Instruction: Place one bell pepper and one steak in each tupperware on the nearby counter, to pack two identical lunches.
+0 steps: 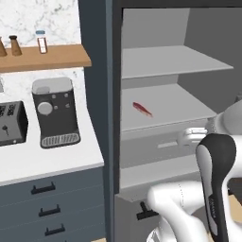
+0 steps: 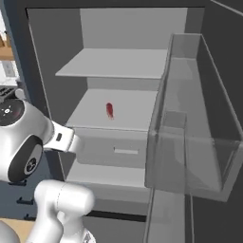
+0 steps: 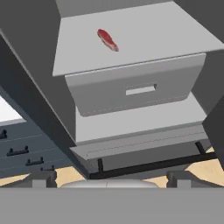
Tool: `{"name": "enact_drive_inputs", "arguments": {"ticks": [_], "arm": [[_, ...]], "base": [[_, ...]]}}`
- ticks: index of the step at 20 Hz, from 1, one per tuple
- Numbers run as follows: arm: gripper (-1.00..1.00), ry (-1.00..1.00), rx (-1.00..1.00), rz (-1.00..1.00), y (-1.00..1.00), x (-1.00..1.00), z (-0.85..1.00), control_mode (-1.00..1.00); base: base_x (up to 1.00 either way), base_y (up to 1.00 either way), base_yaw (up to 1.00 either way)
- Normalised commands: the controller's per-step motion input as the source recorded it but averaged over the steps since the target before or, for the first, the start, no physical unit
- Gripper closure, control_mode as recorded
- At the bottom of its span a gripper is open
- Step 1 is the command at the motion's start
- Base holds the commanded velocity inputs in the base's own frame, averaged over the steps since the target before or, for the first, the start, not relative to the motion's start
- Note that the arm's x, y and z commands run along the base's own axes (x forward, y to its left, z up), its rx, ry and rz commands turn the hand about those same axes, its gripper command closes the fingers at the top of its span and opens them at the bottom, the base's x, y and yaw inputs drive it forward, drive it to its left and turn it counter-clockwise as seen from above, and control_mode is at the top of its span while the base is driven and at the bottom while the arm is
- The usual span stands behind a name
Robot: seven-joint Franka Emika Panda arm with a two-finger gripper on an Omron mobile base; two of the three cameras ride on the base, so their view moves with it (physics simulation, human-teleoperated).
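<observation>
The steak [image 3: 107, 39] lies at eleven o'clock on the fridge shelf [image 3: 166, 35]; probably limp and slick, so pinch across its middle; gripper [image 3: 109, 177] spread wide, empty

Flat, even rendered light fills the open fridge [image 1: 160, 94]; shelves cast soft shadows, the steak [image 3: 107, 39] reads sharp, edges slightly soft, no glare.

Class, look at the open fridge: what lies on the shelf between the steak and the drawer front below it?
Nothing: in the hand view, the steak lies alone, and bare grey shelf runs to the drawer.
</observation>
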Motion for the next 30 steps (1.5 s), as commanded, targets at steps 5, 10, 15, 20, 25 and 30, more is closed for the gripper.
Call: {"name": "enact_drive_inputs", "arguments": {"ticks": [5, 10, 15, 20, 25, 30], "arm": [[-1.0, 0.0, 0.0, 0.0, 0.0, 0.0, 0.0, 1.0], [-1.0, 0.0, 0.0, 0.0, 0.0, 0.0, 0.0, 1.0], [-1.0, 0.0, 0.0, 0.0, 0.0, 0.0, 0.0, 1.0], [-1.0, 0.0, 0.0, 0.0, 0.0, 0.03, 0.0, -1.0], [-1.0, 0.0, 0.0, 0.08, 0.02, 0.59, 0.0, -1.0], [-1.0, 0.03, -0.01, 0.11, 0.1, 0.85, -0.27, -1.0]], "base": [[0.42, -0.26, 0.0], [0.06, -0.01, 0.0], [0.0, 0.0, 0.0], [0.0, 0.0, 0.0], [0.0, 0.0, 0.0], [0.0, 0.0, 0.0]]}}
